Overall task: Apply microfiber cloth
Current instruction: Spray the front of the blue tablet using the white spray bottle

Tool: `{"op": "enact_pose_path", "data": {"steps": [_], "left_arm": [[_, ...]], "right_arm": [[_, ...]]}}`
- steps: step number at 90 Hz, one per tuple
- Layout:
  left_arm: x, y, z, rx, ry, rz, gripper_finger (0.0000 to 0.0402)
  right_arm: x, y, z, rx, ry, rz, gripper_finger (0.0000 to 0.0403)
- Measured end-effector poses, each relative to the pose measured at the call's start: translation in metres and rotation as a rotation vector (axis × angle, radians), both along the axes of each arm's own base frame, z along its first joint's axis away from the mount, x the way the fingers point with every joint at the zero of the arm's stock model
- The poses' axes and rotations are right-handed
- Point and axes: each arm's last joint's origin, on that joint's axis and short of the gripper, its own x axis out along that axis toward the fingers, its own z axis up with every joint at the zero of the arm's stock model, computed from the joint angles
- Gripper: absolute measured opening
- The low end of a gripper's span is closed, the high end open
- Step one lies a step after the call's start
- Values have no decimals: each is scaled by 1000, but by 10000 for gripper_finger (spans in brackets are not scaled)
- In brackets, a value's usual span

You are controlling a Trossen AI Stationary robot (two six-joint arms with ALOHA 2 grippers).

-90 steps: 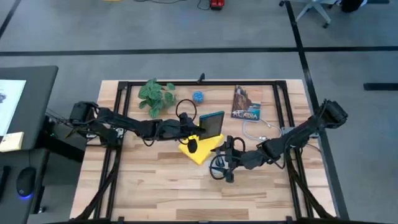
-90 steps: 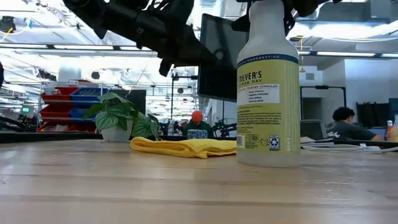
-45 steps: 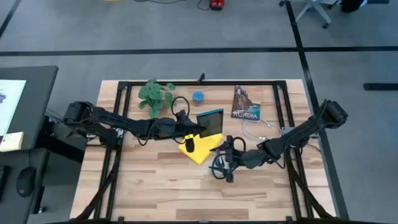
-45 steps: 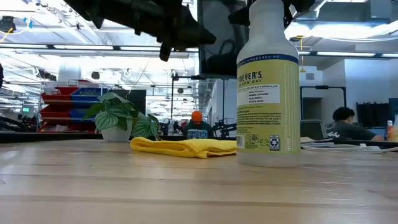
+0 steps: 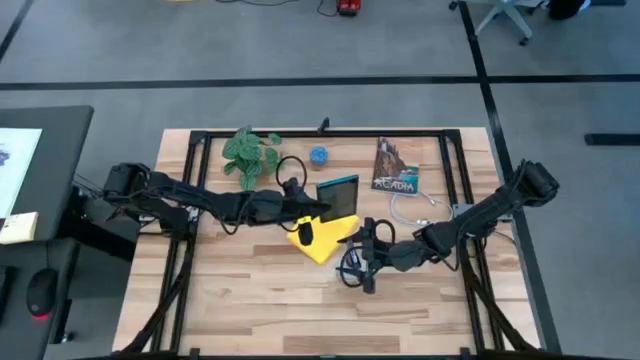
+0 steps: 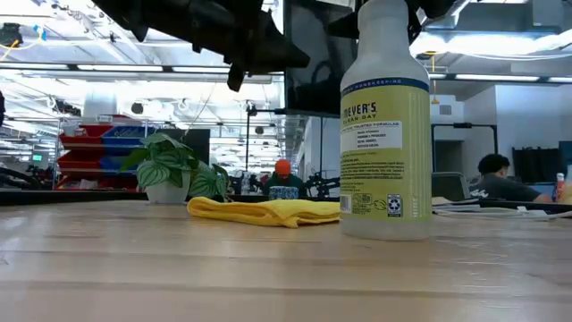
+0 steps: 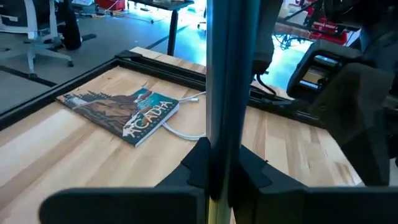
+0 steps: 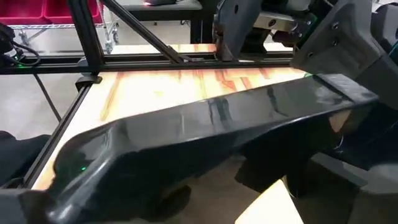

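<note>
Risking a dropped tablet (image 5: 341, 196), the left gripper (image 5: 322, 207) holds the device on edge above the table (image 5: 250, 290), fingers clamped on its rim; any slip would send it down. The microfiber cloth (image 5: 322, 239) lies flat beneath, untouched. The right gripper (image 5: 362, 258) holds a spray bottle by its black spray head. The bottle (image 6: 386, 125) stands close by and could be toppled; a plant (image 5: 250, 155), book (image 5: 396, 166) and white cable (image 5: 410, 212) crowd the far side.

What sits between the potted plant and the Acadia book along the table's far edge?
A small blue ball lies between the potted plant and the book, seen in the high view.
</note>
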Motion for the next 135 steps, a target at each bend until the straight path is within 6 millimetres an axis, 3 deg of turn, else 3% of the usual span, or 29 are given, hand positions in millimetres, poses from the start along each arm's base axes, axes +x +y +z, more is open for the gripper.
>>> {"op": "enact_pose_path", "data": {"steps": [15,36,48,81,103,135], "left_arm": [[0,0,0,0,0,-1,11],[0,0,0,0,0,-1,11],[0,0,0,0,0,-1,11],[-10,1,11,31,19,14,11],[-15,2,14,58,49,37,11],[-16,2,12,59,62,36,11]], "right_arm": [[0,0,-1,22,6,-9,309],[-1,0,-2,48,24,-20,220],[-1,-1,-3,45,26,-20,199],[-6,4,-3,60,51,-19,213],[-22,-2,4,112,127,-29,213],[-43,-12,13,115,236,-22,248]]}}
